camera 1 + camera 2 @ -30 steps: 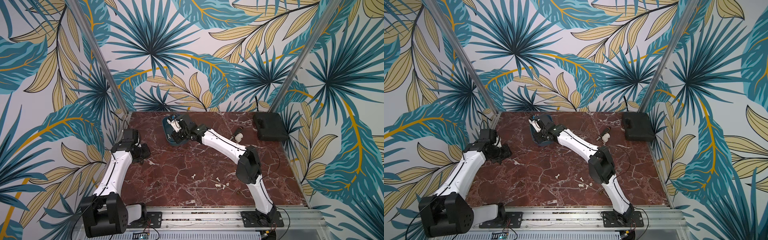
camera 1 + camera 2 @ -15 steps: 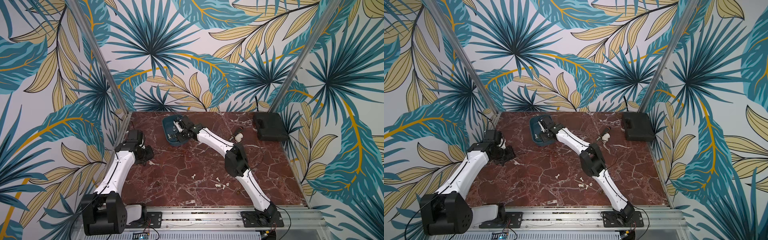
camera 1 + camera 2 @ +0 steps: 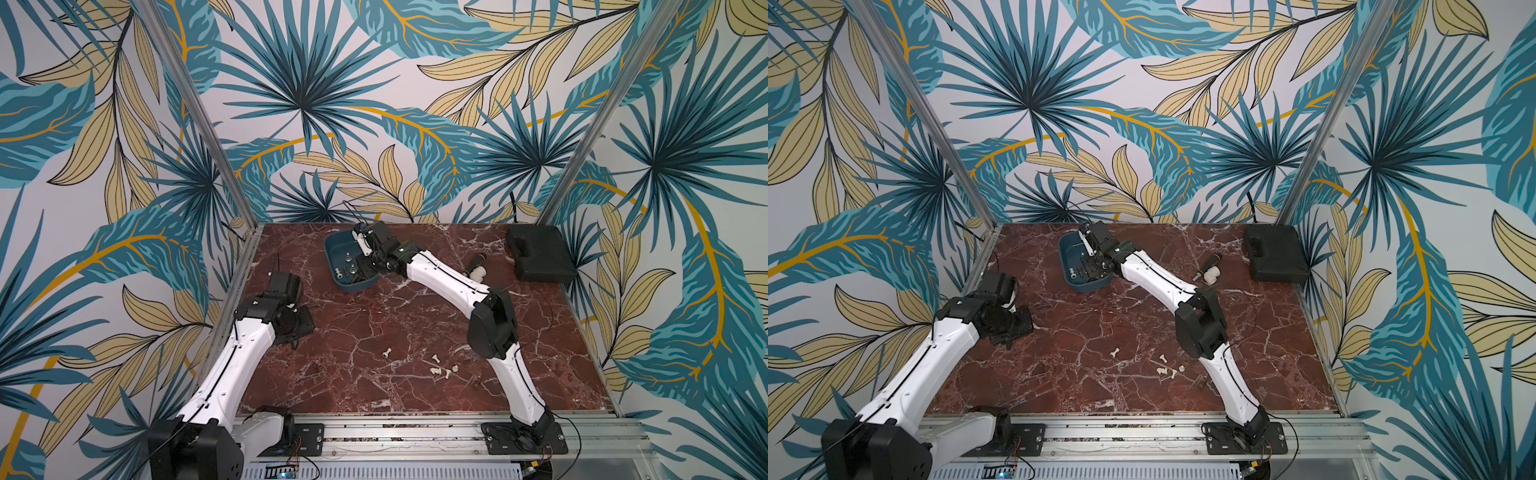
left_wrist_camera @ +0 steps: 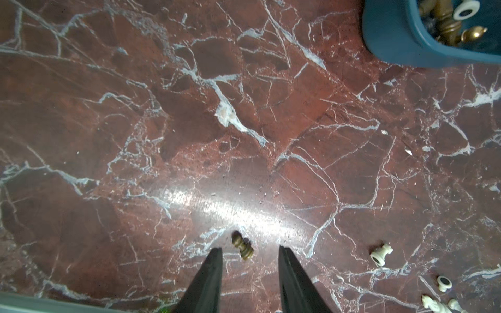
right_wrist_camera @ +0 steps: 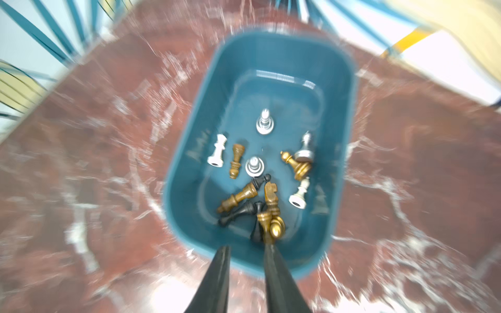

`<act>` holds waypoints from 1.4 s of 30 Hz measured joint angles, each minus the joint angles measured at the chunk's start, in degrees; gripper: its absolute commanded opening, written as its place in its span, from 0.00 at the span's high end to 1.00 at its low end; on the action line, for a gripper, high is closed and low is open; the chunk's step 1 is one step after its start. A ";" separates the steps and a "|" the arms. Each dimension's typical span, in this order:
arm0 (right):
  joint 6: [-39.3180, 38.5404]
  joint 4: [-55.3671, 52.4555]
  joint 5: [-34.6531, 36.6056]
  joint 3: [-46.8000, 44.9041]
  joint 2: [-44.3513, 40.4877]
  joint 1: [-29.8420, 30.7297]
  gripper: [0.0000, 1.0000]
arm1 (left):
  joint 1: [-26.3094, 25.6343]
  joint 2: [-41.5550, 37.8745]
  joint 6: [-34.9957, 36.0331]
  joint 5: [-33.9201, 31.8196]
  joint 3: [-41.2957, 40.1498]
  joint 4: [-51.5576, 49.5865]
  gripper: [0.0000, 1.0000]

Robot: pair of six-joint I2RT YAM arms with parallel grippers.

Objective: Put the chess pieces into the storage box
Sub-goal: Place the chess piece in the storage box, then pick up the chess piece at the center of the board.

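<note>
Overhead, the right gripper [image 5: 246, 248] hangs above the near end of the storage box [image 5: 271, 46]. Its jaws are a narrow gap apart with nothing between them, and one fingertip [image 5: 268, 249] is close over a heap of gold and black pieces [image 5: 267, 216]; the blur hides whether they touch. The left gripper [image 4: 249, 248] is likewise released, with jaws wider and empty, held over the marble table [image 3: 374, 316] near its left edge. In its wrist view a brown pawn [image 4: 242, 246] shows between the tips, lying on its side on the marble and not gripped. A black hard case [image 3: 540, 253] fills the far right corner. A black-handled tool [image 3: 478, 261] and a white elbow fitting [image 3: 478, 273] lie together between that case and the right forearm, which stretches from the near right across to the box. The box sits at the far side, left of centre, open upward. Its long axis runs near to far, with the near end swung slightly right. Inside, two silver pieces [image 5: 265, 123] stand on their bases, while white, gold and black ones lie tipped in different directions. On the near half of the table a lone white piece [image 3: 387, 353] lies near centre. A cluster of white pieces [image 3: 442, 370] lies beside the right arm, with a dark piece [image 3: 476, 382] just right of them.
</note>
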 measured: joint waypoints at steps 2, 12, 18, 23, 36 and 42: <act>0.83 3.02 -0.20 -5.38 -6.19 0.00 0.72 | -1.62 -0.48 -1.64 -0.85 0.00 -1.49 0.61; 5.51 15.58 -1.29 -26.49 -20.39 0.11 0.72 | -5.33 -0.72 -9.33 -1.84 -4.07 -2.69 0.61; 7.39 17.00 -1.90 -33.11 -20.44 0.11 0.71 | -5.68 -1.09 -14.69 0.63 -11.76 1.79 0.61; 8.26 18.43 -1.92 -36.41 -21.73 0.13 0.70 | -5.77 -1.09 -19.08 3.10 -16.90 7.06 0.61; 8.44 19.93 -1.66 -37.29 -24.13 0.15 0.69 | -5.95 2.64 -23.12 4.20 -20.61 15.34 0.64; 8.41 19.96 -1.42 -37.33 -24.13 0.15 0.69 | -5.97 3.87 -23.10 3.45 -21.31 16.68 0.69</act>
